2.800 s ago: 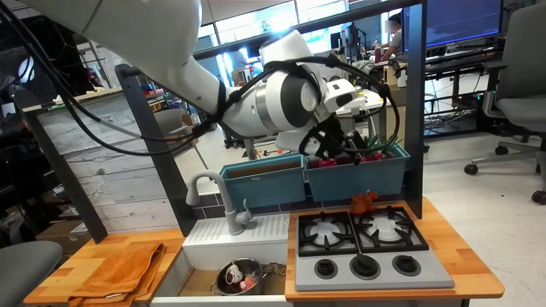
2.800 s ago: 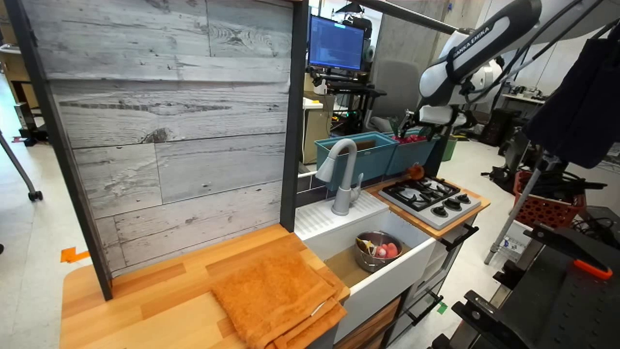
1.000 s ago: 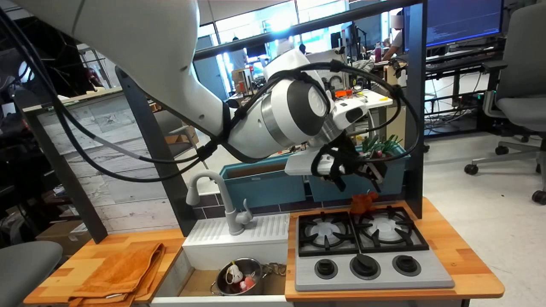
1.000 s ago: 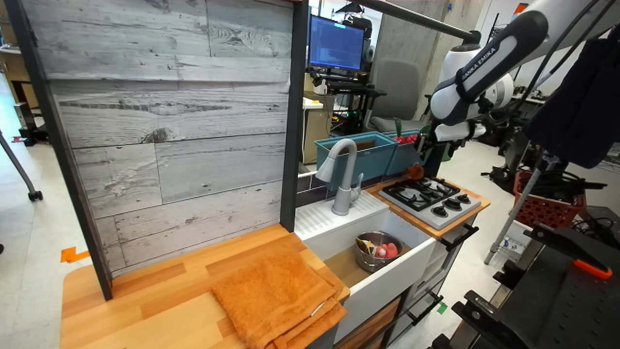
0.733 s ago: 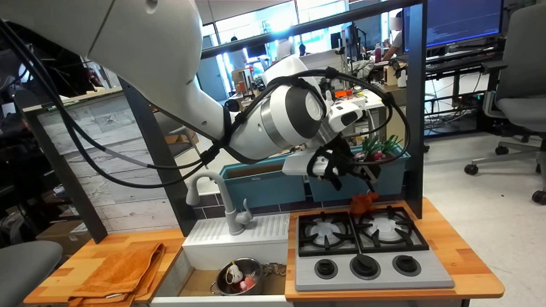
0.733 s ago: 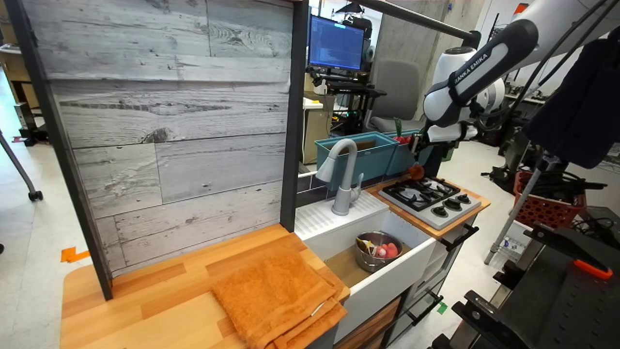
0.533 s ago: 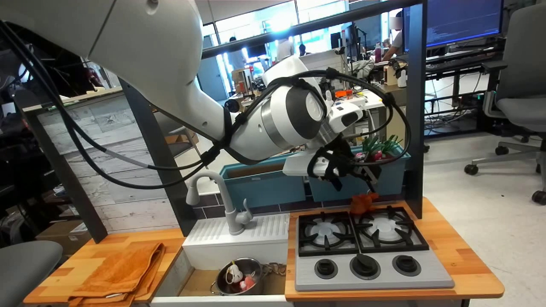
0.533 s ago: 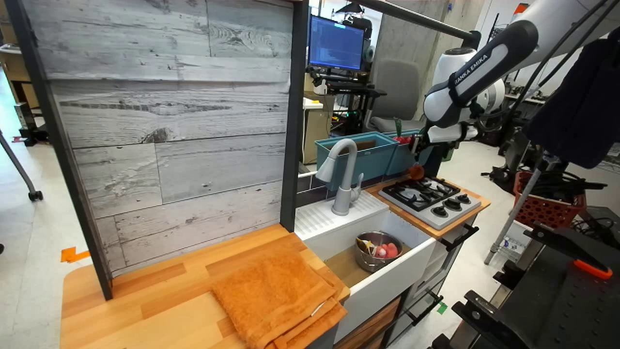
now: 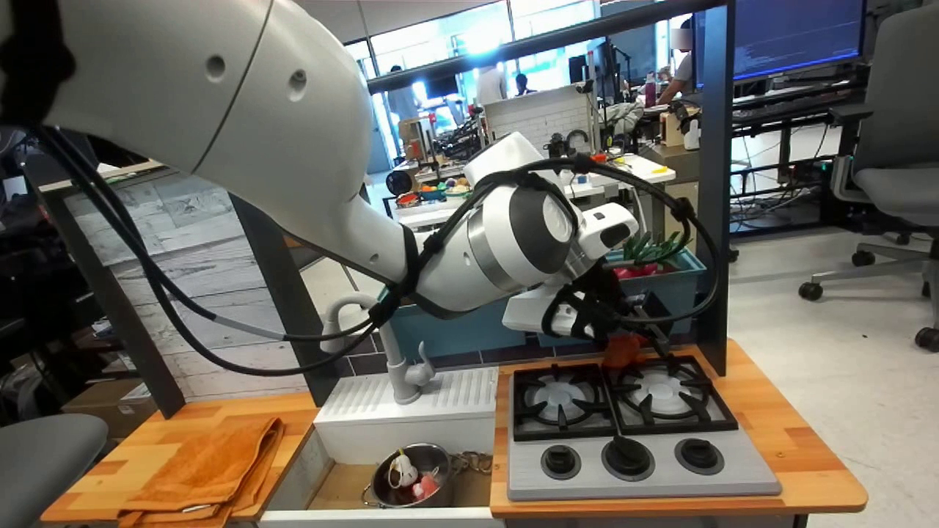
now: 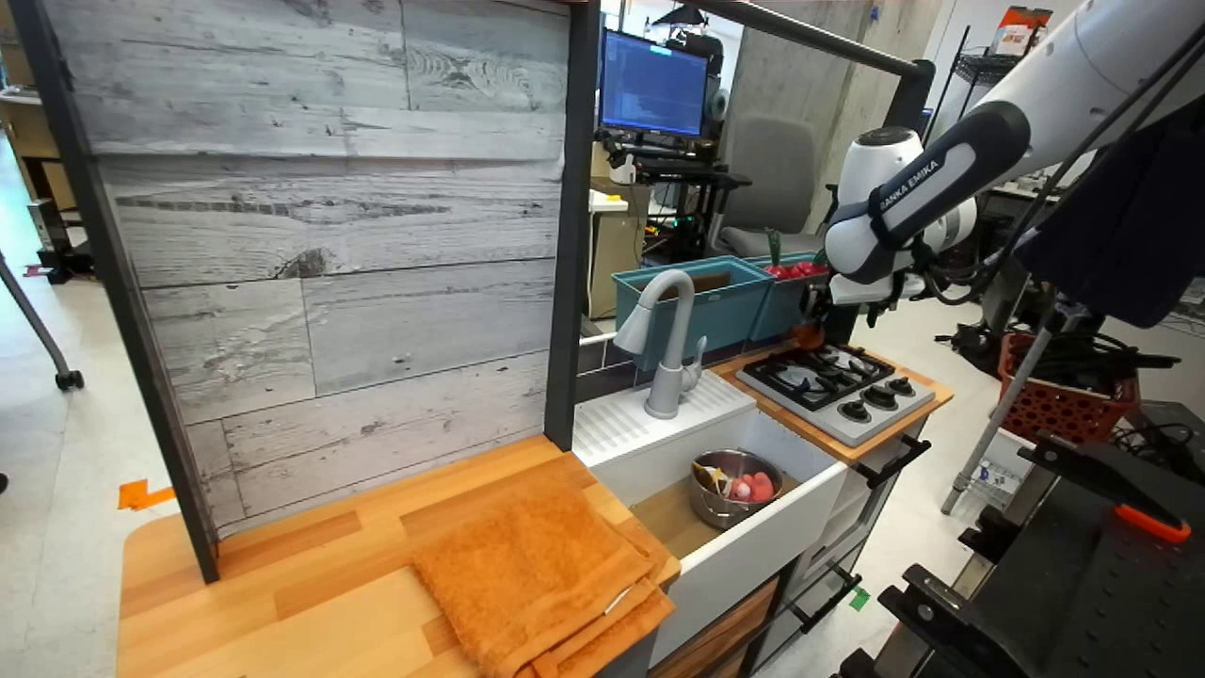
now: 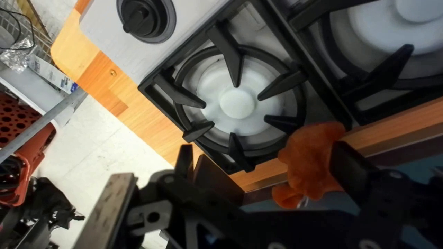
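An orange plush toy point(image 11: 308, 159) with a small white loop sits at the back edge of the stove point(image 9: 631, 469), beside the rear of a burner grate point(image 11: 235, 141). My gripper point(image 11: 263, 152) stands open above it in the wrist view, its black fingers wide apart. The toy shows between them, close to the right-hand finger point(image 11: 349, 166); whether they touch I cannot tell. In an exterior view the gripper partly covers the toy point(image 9: 622, 352). Elsewhere the toy point(image 10: 808, 336) shows just under the dark fingers. Nothing is held.
Two teal planters point(image 10: 697, 315) hang behind the counter, the right one with red and green toy plants point(image 9: 649, 264). A grey faucet point(image 10: 668, 358) rises behind the sink, where a metal pot point(image 10: 725, 508) holds several toys. An orange towel point(image 10: 555, 565) lies on the wooden counter.
My open gripper has come down from beside the right planter to the orange toy, with a short pause around half a second ago. The toy and other objects have stayed put.
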Controlling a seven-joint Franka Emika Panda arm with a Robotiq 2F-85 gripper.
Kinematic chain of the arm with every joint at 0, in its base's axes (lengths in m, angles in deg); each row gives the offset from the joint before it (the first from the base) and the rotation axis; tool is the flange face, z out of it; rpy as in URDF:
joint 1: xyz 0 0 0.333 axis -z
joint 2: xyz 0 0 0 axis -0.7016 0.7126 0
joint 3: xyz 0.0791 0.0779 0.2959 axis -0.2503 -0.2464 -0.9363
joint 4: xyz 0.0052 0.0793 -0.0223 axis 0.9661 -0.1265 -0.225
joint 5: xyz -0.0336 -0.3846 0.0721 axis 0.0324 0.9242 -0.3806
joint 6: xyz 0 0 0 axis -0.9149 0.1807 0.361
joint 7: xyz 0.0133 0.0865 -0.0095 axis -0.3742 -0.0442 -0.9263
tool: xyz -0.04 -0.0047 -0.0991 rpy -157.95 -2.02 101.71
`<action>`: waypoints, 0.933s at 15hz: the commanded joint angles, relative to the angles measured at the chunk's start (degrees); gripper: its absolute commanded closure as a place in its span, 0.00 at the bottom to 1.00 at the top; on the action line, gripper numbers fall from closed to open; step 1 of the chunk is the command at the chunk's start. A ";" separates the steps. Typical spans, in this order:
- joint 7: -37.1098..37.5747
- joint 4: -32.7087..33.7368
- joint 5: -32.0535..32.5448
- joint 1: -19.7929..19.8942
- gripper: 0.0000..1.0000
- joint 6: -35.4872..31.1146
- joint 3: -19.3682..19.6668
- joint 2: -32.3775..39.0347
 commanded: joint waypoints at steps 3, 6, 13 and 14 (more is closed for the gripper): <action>4.75 10.68 -1.00 1.01 0.14 -1.31 0.72 6.42; 6.64 14.27 -0.57 1.22 0.40 -1.45 1.30 8.45; 10.40 9.24 0.06 1.96 0.94 -1.14 0.46 5.46; 10.34 9.89 -0.50 2.48 0.99 -0.07 -0.20 5.46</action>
